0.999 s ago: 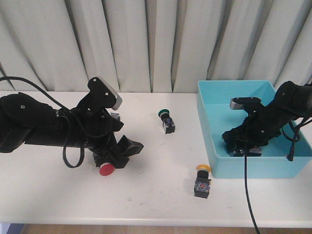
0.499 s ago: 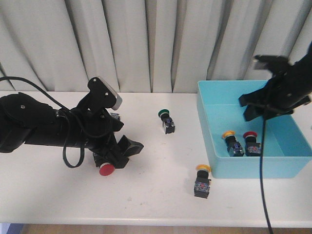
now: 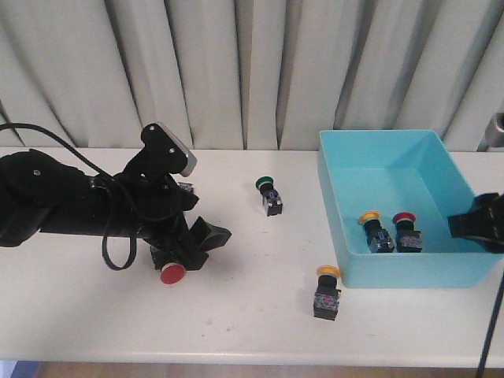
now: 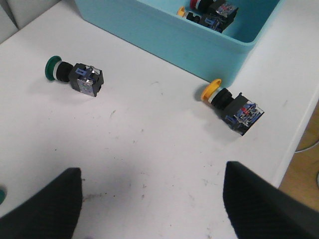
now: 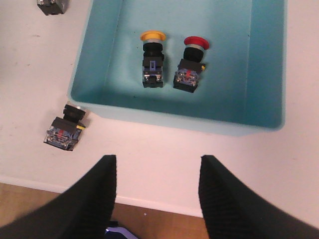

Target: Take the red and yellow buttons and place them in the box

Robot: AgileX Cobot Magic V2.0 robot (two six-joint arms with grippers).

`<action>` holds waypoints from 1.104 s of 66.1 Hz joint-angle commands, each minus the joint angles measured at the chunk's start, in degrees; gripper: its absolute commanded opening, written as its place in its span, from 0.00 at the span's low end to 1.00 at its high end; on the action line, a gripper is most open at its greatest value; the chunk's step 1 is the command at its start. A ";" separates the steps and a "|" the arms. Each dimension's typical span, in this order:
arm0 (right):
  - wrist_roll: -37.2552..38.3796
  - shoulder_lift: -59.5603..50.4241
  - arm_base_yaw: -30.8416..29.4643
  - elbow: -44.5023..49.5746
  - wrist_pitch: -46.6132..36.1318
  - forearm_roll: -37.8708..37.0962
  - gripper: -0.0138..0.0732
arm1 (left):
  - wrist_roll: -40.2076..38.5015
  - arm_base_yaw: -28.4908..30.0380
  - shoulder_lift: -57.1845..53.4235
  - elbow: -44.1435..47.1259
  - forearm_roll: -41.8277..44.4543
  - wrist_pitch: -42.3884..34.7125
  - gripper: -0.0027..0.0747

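Note:
The turquoise box (image 3: 394,140) stands at the right and holds a yellow button (image 3: 372,228) and a red button (image 3: 405,231). Both also show in the right wrist view, the yellow one (image 5: 152,59) next to the red one (image 5: 191,64). Another yellow button (image 3: 327,293) lies on the table in front of the box's left corner. Another red button (image 3: 172,273) lies on the table under my left arm. My left gripper (image 4: 152,169) is open and empty above bare table. My right gripper (image 5: 158,158) is open and empty over the table's front edge, in front of the box.
A green button (image 3: 270,195) lies mid-table, left of the box. A second green cap (image 4: 1,195) peeks in at the edge of the left wrist view. My left arm (image 3: 71,205) lies across the left part of the table. Curtains hang behind.
My right gripper has lifted out of the box, leaving the red button beside the yellow one, and has drawn back to the front right. The left arm has not moved.

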 commanded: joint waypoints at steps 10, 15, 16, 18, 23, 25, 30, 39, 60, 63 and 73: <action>0.66 -10.59 0.11 8.53 -10.59 -0.45 0.57 | -0.02 0.15 -2.03 -1.76 -1.68 -1.16 0.74; 0.66 -12.14 0.11 10.58 -12.51 -0.45 0.55 | -0.02 0.15 -2.03 -1.76 -1.68 -1.16 0.70; 0.66 -12.49 0.11 11.17 -13.03 -0.45 0.54 | -0.02 0.15 -2.03 -1.76 -1.68 -1.16 0.70; 0.66 -12.87 0.11 11.89 -13.69 -0.45 0.53 | -0.02 0.15 -2.03 -1.76 -1.68 -1.16 0.67; 0.66 -13.42 0.11 13.45 -15.00 -0.45 0.49 | -0.02 0.15 -2.03 -1.76 -1.68 -1.16 0.58; 0.66 -13.56 0.11 14.05 -15.38 -0.45 0.46 | -0.02 0.15 -2.03 -1.76 -1.68 -1.16 0.55; 0.66 -13.56 0.11 15.02 -16.49 -0.45 0.40 | -0.02 0.15 -2.03 -1.76 -1.68 -1.16 0.44; 0.66 -13.56 0.11 16.27 -17.39 -0.45 0.27 | -0.02 0.15 -2.03 -1.76 -1.68 -1.16 0.23; 0.72 -13.56 0.11 16.27 -16.58 -0.45 0.15 | -0.02 0.15 -2.03 -1.76 -1.68 -1.11 0.02; 0.72 -13.56 0.11 16.27 -15.84 -0.45 0.15 | -0.02 0.15 -2.03 -1.76 -1.68 -1.11 0.03; 0.72 -13.56 0.11 16.27 -15.64 -0.45 0.15 | -0.02 0.15 -2.03 -1.76 -1.68 -1.11 0.03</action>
